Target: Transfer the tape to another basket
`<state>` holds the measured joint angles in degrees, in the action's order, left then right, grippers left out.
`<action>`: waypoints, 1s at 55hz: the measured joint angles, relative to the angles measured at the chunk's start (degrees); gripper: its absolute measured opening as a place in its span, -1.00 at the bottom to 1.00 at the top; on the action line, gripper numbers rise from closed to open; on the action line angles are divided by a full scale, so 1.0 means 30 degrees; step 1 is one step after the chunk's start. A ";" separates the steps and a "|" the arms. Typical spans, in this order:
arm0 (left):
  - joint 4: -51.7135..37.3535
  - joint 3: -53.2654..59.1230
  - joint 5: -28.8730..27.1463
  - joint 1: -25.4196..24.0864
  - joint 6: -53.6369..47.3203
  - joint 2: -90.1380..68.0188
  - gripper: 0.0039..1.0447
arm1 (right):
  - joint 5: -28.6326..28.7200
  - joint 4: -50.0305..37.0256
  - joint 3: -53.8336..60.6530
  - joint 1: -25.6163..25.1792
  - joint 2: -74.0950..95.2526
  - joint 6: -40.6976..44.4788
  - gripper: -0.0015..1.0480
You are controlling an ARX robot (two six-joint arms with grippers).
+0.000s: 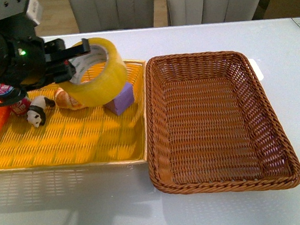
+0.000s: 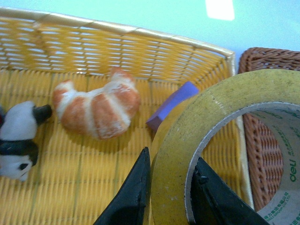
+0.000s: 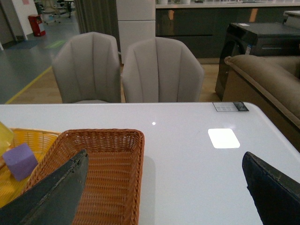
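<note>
Tape (image 2: 178, 136) fills the near part of the left wrist view, pinched by the left pincer (image 2: 171, 197): one finger goes inside the ring and one is outside, so they squeeze the roll's wall. That grip should keep a ring from slipping. The roll hangs tilted in the air over the far right corner of the yellow tray (image 1: 64, 165), above the purple block (image 1: 121, 100). It seems high enough to pass over both rims. The left arm reaches in from the bench's left side, pointing at the brown basket (image 1: 222, 183), which lies just beside the tray. The right pincer (image 3: 161, 187) is spread wide, holding nothing
</note>
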<state>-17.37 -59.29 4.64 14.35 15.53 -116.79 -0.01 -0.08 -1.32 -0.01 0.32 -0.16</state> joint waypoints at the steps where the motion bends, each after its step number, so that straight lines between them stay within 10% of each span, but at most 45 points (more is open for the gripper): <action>1: 0.0175 -0.0262 -0.0073 0.0248 -0.0087 -0.0087 -0.71 | 0.0000 0.0000 0.0000 0.0000 0.0000 0.0000 0.83; 47: 0.3672 -0.8378 -0.0080 0.6601 0.0568 -0.6105 -0.70 | -0.0007 0.0000 0.0000 0.0000 0.0000 0.0000 0.83; 55: 0.3490 -0.8371 0.0262 0.6856 0.1173 -0.6207 -0.14 | 0.0000 0.0000 0.0000 0.0000 0.0000 0.0000 0.83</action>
<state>-6.90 -84.40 5.43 34.92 19.05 -135.41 -0.01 -0.08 -1.32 -0.01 0.32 -0.16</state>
